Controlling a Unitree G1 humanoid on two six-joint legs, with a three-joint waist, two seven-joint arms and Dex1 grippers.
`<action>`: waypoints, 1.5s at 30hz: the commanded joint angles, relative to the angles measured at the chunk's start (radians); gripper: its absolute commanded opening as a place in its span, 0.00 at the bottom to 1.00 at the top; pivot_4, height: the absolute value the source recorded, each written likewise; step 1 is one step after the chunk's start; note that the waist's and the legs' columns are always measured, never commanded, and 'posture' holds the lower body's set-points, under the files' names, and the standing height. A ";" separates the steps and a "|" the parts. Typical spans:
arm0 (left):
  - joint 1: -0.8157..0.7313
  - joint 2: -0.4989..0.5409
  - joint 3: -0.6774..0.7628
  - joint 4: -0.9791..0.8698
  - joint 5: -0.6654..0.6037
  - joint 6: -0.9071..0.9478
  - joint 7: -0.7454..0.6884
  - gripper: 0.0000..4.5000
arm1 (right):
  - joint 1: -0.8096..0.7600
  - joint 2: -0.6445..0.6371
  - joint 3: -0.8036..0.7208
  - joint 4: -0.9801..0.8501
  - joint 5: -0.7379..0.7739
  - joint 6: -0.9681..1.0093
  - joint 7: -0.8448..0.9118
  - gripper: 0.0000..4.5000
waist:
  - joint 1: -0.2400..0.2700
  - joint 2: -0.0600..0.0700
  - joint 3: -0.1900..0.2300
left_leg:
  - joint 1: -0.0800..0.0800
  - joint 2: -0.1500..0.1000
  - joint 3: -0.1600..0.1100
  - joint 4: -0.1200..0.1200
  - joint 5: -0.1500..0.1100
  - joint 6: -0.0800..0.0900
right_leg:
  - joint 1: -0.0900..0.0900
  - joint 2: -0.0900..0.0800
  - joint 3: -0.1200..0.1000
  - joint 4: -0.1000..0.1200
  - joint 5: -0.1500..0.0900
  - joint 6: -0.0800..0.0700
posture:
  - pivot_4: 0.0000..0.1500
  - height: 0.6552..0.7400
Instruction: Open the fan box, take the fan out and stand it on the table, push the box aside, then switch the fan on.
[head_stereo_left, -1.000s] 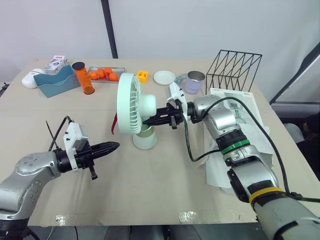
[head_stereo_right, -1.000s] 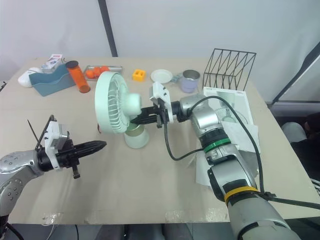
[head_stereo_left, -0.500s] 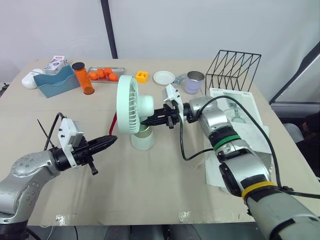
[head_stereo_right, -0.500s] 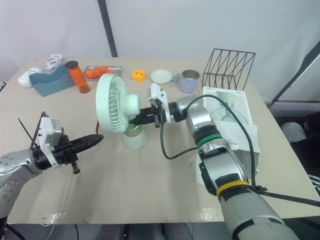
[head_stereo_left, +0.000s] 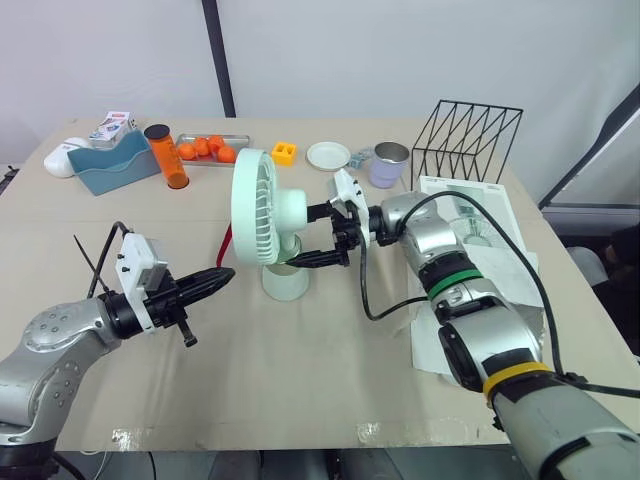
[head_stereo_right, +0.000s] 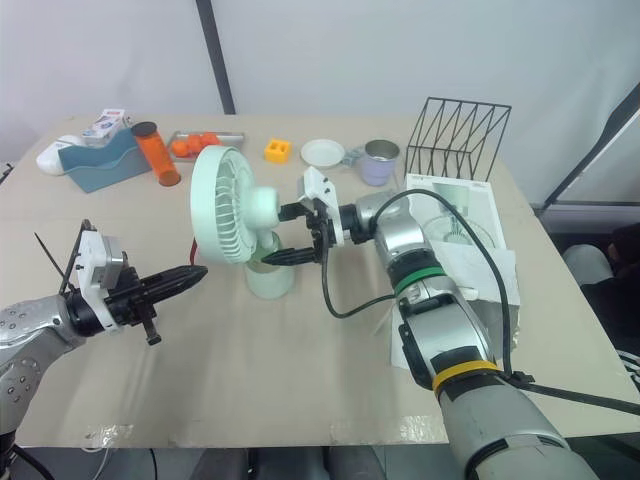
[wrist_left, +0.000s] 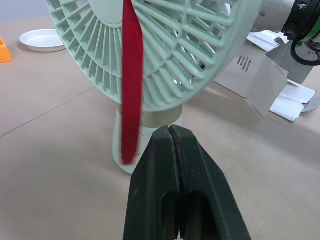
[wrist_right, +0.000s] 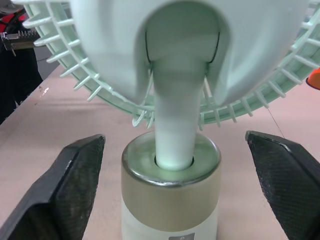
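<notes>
The mint-green fan (head_stereo_left: 262, 225) stands upright on its round base (wrist_right: 170, 200) in the middle of the table. A red ribbon (wrist_left: 131, 90) hangs from its front grille. My right gripper (head_stereo_left: 300, 238) is open behind the fan, one finger on each side of the neck and neither touching it. Its black fingers (wrist_right: 75, 170) stand wide apart either side of the base. My left gripper (head_stereo_left: 225, 275) is shut and empty, low in front of the fan and pointing at its base. The white fan box (head_stereo_left: 480, 230) lies opened at the right, beneath my right arm.
A black wire rack (head_stereo_left: 465, 140) stands at the back right, with a lilac cup (head_stereo_left: 390, 163) and a white plate (head_stereo_left: 328, 155) beside it. Further left are a yellow block (head_stereo_left: 285, 152), a tray of oranges (head_stereo_left: 205, 148), an orange bottle (head_stereo_left: 168, 158) and a blue holder (head_stereo_left: 115, 160).
My right gripper was pinched at the back of the fan's neck and has now spread its fingers wide. The fan stays standing. The left arm has drawn slightly leftward.
</notes>
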 joint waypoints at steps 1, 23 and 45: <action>-0.010 0.013 0.015 -0.017 0.009 -0.020 -0.003 0.00 | 0.026 -0.034 -0.035 -0.115 0.018 0.041 0.000 0.99 | 0.000 0.000 0.000 | 0.000 0.000 0.000 0.000 0.000 0.000 | 0.000 0.000 0.000 0.000 0.000 0.000 | 1.00 1.00; 0.112 -0.054 -0.046 -0.018 0.161 -0.105 0.090 0.80 | 0.868 -0.194 -0.077 -1.351 0.064 0.481 -0.585 1.00 | 0.003 -0.001 -0.001 | 0.000 -0.001 0.000 0.000 0.000 0.000 | 0.000 0.001 0.003 0.000 -0.001 0.002 | 1.00 1.00; 0.168 -0.132 -0.143 0.083 0.374 -0.265 0.158 0.99 | 1.118 -0.137 -0.066 -1.313 0.064 0.350 -0.753 1.00 | 0.003 -0.002 -0.001 | 0.000 -0.001 0.000 0.000 0.000 0.000 | 0.002 0.001 0.003 -0.001 -0.001 0.002 | 1.00 1.00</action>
